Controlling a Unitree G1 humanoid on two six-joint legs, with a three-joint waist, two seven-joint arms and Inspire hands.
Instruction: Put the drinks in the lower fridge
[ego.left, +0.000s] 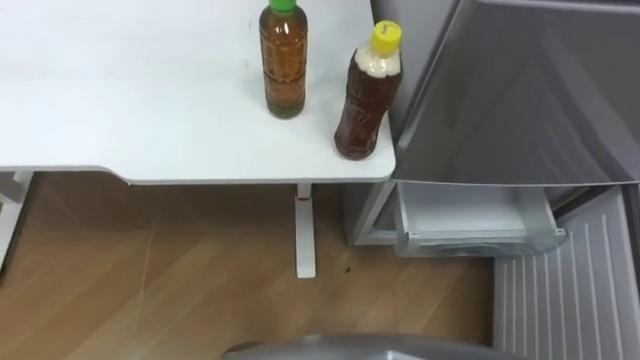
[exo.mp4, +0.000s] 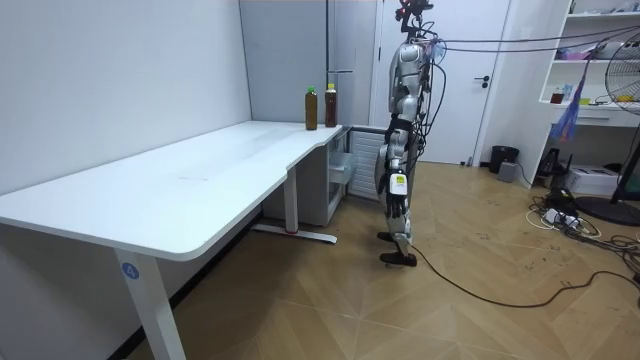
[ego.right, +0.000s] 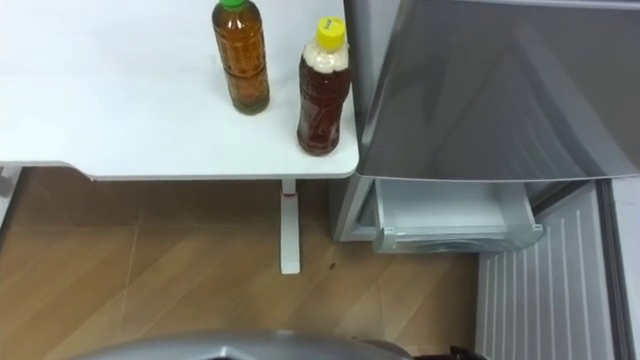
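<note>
Floor boards (ego.left: 180, 290) lie bare underfoot. Left hand (exo.mp4: 397, 183) hangs at the robot's side; its fingers are spread. Both drinks stand well ahead of the fingers on the table (ego.left: 120, 100) corner: green-capped bottle (ego.left: 283, 62), yellow-capped bottle (ego.left: 366, 95) nearer the fridge (ego.left: 520, 100). Lower drawer (ego.left: 470, 215) stands open, below them. Nothing stowed; both bottles left to carry. Table corner crowds the drawer, likely cramping the reach
</note>
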